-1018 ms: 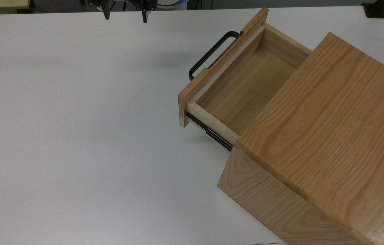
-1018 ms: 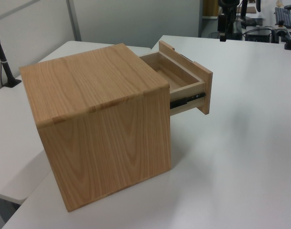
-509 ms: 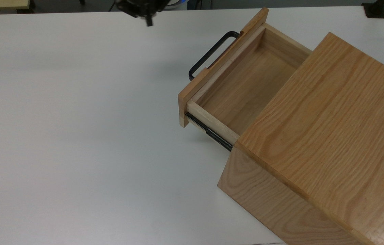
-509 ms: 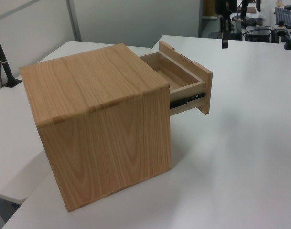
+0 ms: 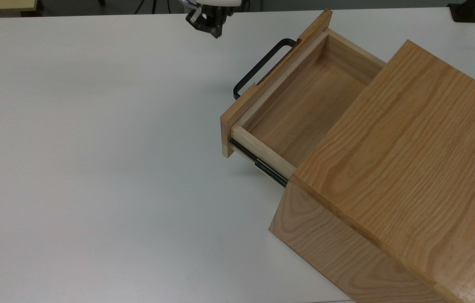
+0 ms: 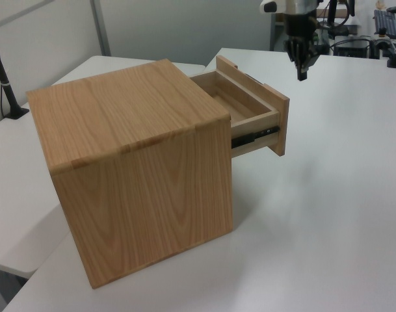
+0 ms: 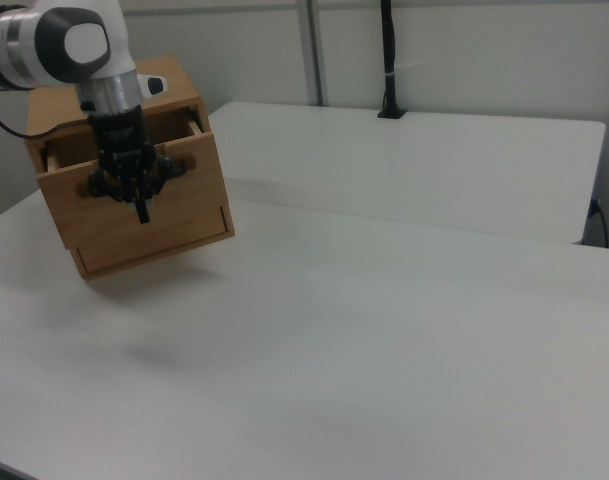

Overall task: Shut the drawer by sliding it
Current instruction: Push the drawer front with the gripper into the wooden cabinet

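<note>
Drawer (image 5: pixel 300 105) stands pulled well out of the cabinet (image 5: pixel 406 168) on the white table (image 5: pixel 94 168), its black handle (image 5: pixel 260 67) facing the top view's left. The claw (image 5: pixel 214 33) hangs in the air near the handle, apart from it, holding nothing; it is pressed together. A risk, as I judge it: a push landing off-centre on the front panel (image 6: pixel 279 123) or catching the handle could skew the drawer on its rails (image 5: pixel 258 162), or shove the whole cabinet across the table.
</note>
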